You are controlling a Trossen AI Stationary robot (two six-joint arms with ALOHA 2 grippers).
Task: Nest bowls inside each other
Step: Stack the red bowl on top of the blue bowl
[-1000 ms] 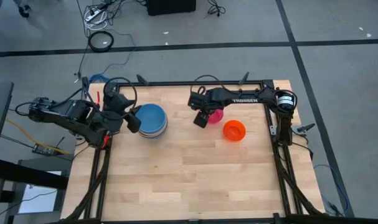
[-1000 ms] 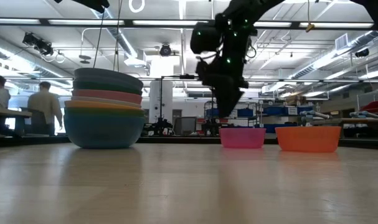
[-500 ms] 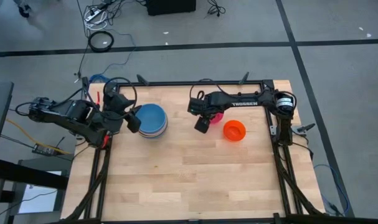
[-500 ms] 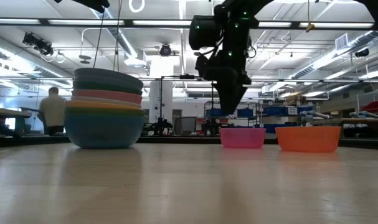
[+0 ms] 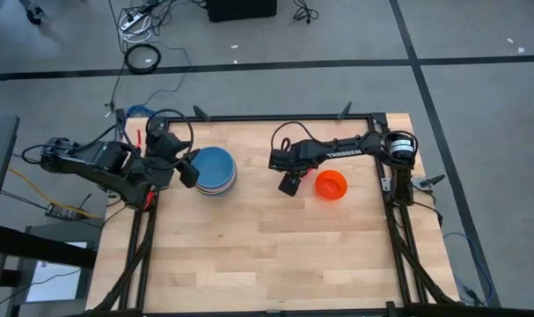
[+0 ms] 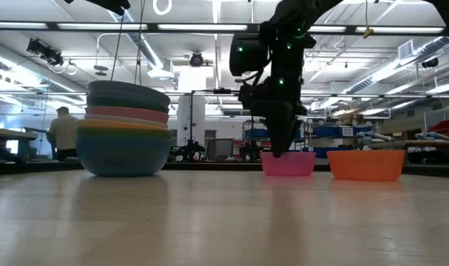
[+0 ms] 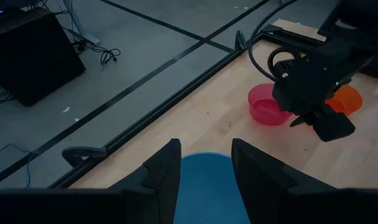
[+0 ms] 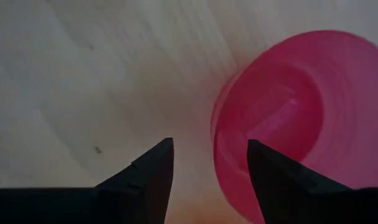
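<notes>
Bowls mostly nested already — stack point(image 5: 215, 171) topped by a blue one, near the worktop's far-left corner, with the left gripper point(image 5: 188, 167) just beside it, fingers apart, empty. Two left loose toward the far-right: magenta bowl point(image 6: 288, 163), orange bowl point(image 5: 331, 185) just beside it. Right gripper point(image 8: 207, 168) poised over the magenta bowl's rim, fingers spread, nothing held. Step in hand: picking up the magenta one. Next — lower so the rim sits between the fingers, then close.

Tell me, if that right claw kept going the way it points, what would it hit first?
Most likely the near rim of the magenta bowl: the right gripper points down with open jaws straddling that edge. How far above it hangs is unclear, and one jaw might meet the wooden table beside it.
</notes>
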